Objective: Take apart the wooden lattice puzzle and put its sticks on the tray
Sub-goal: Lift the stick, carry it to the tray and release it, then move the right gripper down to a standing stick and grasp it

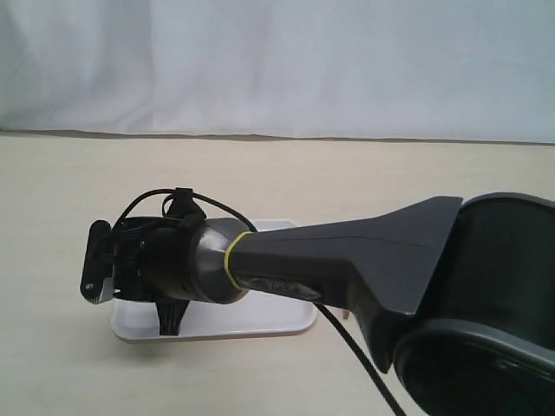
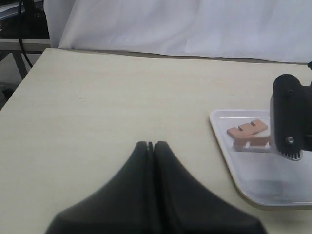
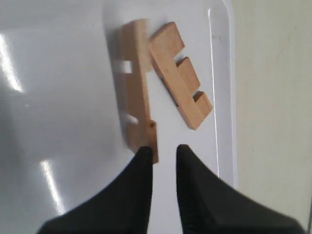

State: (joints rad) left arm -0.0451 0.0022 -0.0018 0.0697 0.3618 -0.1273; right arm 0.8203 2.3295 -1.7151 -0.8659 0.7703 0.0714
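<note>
My right gripper [image 3: 163,151] hangs low over the tray [image 3: 58,122]. Its jaws are parted only a sliver and there is nothing between them. The near end of one stick sits right at the tip of one finger, outside the gap.

That upright stick [image 3: 138,83] stands on its edge, and its long axis runs straight out ahead of my fingertips, almost in line with my reach. The flat stick [image 3: 178,78] lies just beside it, toward the tray's rim. Its long axis slants across my line and its two notches open toward that rim. Their far ends come very close, but I cannot tell whether they touch.

My left gripper [image 2: 152,145] is pressed closed on nothing above the bare table [image 2: 97,97], with the tray well off to its side.

I judge this to be the setting-down step, with two sticks delivered. Only the end of one other stick shows, under my arm beside the tray, and no view shows any lattice left to undo. The next move calls for a clean lift away, so my finger doesn't tip the upright stick — then on to the rest.
</note>
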